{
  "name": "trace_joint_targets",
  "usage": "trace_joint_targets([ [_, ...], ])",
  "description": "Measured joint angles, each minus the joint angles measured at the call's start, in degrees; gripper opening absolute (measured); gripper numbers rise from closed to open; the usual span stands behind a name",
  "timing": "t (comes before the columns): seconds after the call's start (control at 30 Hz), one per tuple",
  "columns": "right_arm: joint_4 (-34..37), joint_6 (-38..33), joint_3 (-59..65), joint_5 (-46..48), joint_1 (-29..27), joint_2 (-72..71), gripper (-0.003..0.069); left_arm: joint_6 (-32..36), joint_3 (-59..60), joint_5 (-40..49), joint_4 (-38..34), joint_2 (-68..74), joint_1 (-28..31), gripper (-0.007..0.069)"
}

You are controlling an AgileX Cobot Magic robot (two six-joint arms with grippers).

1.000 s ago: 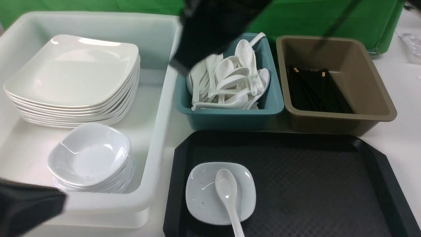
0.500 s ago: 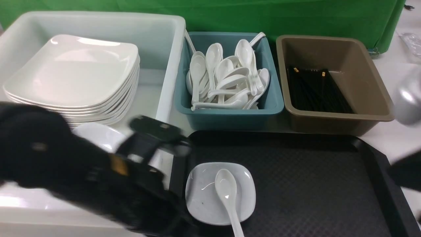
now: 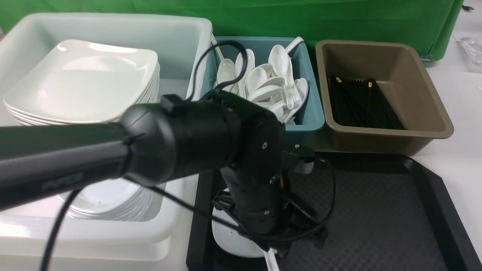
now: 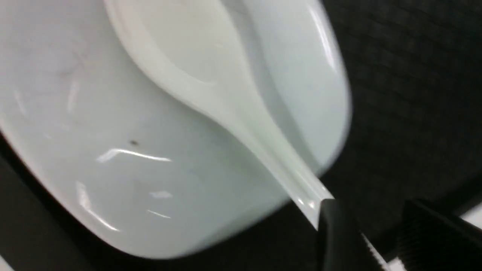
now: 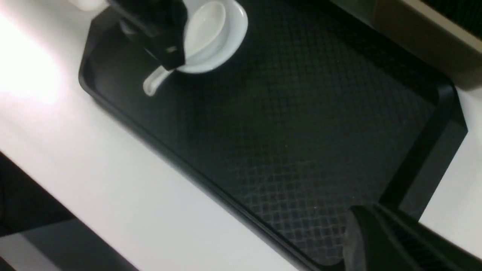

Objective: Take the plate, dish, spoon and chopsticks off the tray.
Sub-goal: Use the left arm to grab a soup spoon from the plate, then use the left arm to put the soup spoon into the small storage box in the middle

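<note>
**White table (image 3: 461,113), green cloth (image 3: 339,19) behind: left claw (image 4: 371,210) down at the spoon (image 4: 211,82)**

Found the left claw low over the near left part of the tray (image 3: 376,210), fingers (image 4: 339,233) parted with a clear gap and closed on nothing. Saw the spoon handle running right up to one finger; could not tell whether touching. Saw the spoon lying bowl-up in the dish (image 4: 150,169), handle reaching out over the rim. Noted the dish flat on the tray, one dark speck inside.

Found the right claw (image 5: 380,241) pressed shut with nothing seen in it, up over the tray's other end, well apart from the dish.

Beyond the tray, saw loose spoons heaped in a blue bin (image 3: 305,124) and black chopsticks (image 3: 361,101) in a brown bin (image 3: 433,124) beside it. Saw a white tub (image 3: 180,30) to the left, holding a stack of plates (image 3: 83,79) and a stack of small dishes (image 3: 109,203).
</note>
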Motion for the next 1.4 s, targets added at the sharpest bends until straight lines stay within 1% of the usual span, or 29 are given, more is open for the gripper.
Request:
trace_joint_targets([
  [0.07,0.0,0.0,0.0,0.44,0.0,-1.04,0.0044,-1.63,-0.85,0.08,0.16,1.79,1.17,0.0349],
  [0.23,0.0,0.0,0.0,0.6,0.0,-1.57,0.0045,-2.67,-1.06,-2.13,1.17,4.87,3.0,0.0472],
  [0.27,0.06,0.0,0.0,0.6,0.0,-1.57,0.0045,-3.11,-1.19,-2.59,2.02,5.73,3.3,0.0486],
  [0.33,0.14,0.0,0.0,0.6,0.0,-1.57,0.0049,-3.74,-1.28,-2.59,3.66,6.77,3.69,0.0492],
  [0.4,0.25,-0.06,0.0,0.6,0.0,-1.57,0.0053,-4.28,-1.28,-2.54,5.49,7.84,4.05,0.048],
  [0.53,0.41,-0.23,0.0,0.6,0.0,-1.57,0.0055,-4.23,-1.35,-4.47,6.65,8.17,4.23,0.0411],
  [0.63,0.54,-0.24,0.0,0.6,0.0,-1.57,0.0055,-2.59,-1.35,-6.15,6.98,8.23,4.28,0.0312],
  [0.97,1.71,-0.29,0.0,0.6,0.0,-1.57,0.0074,1.35,-1.35,-6.09,6.92,7.97,4.3,0.0312],
  [1.07,1.73,-0.29,0.0,0.6,0.0,-1.57,0.0076,1.69,-1.35,-6.03,6.99,6.39,4.24,0.0312],
  [1.17,1.78,-0.29,0.0,0.6,0.0,-1.57,0.0081,2.1,-1.35,-6.53,7.25,1.85,3.41,0.0312],
  [1.27,1.78,-0.29,0.0,0.6,0.0,-1.57,0.0084,3.04,-1.41,-9.49,7.33,-2.29,3.1,0.0312],
  [1.4,1.72,-0.29,0.0,0.6,0.0,-1.57,0.0087,3.82,-3.47,-16.32,11.02,-5.17,4.32,0.0312],
])
